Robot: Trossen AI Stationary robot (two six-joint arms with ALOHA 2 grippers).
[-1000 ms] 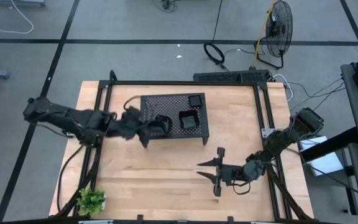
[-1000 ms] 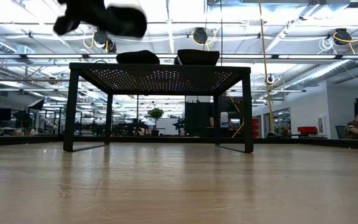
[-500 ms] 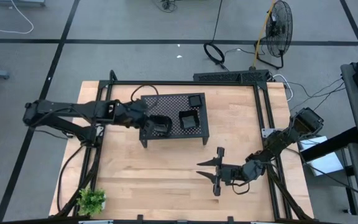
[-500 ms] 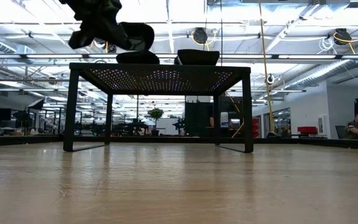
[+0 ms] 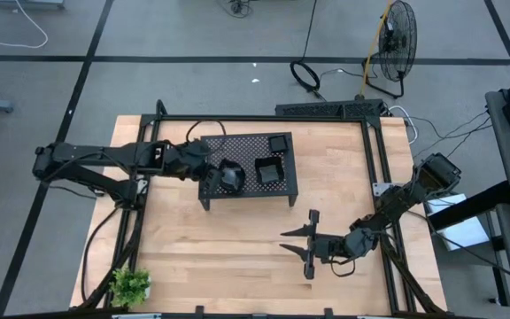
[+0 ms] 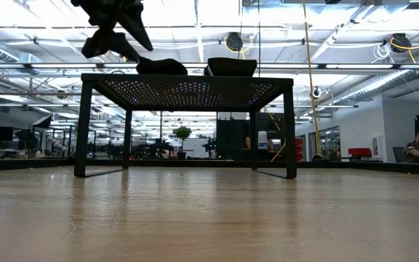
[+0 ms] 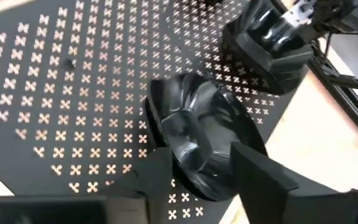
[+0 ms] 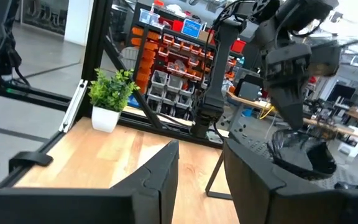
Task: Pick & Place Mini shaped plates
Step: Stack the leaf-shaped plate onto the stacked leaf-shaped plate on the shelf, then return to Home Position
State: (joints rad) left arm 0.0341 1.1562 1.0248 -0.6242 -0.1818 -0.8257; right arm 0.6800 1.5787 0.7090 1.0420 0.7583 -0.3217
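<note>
Left gripper (image 7: 201, 171) parted, straddling wavy-edged mini plate (image 7: 201, 134) on rack (image 5: 277, 190) – grip unclear. Square plates at 3 o'clock. Risk: fingers drag plate off rack's near edge – retreat.

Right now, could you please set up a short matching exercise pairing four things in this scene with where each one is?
Things:
1. wavy-edged plate
2. square plate
3. green plant
4. right gripper

Places:
A. high over bare wood in front of the rack
B. near-left corner of the table
C. far-right corner of the rack top
D. left part of the rack top, at the left gripper

Pairs: 1-D, 2-C, 3-B, 4-A
</note>
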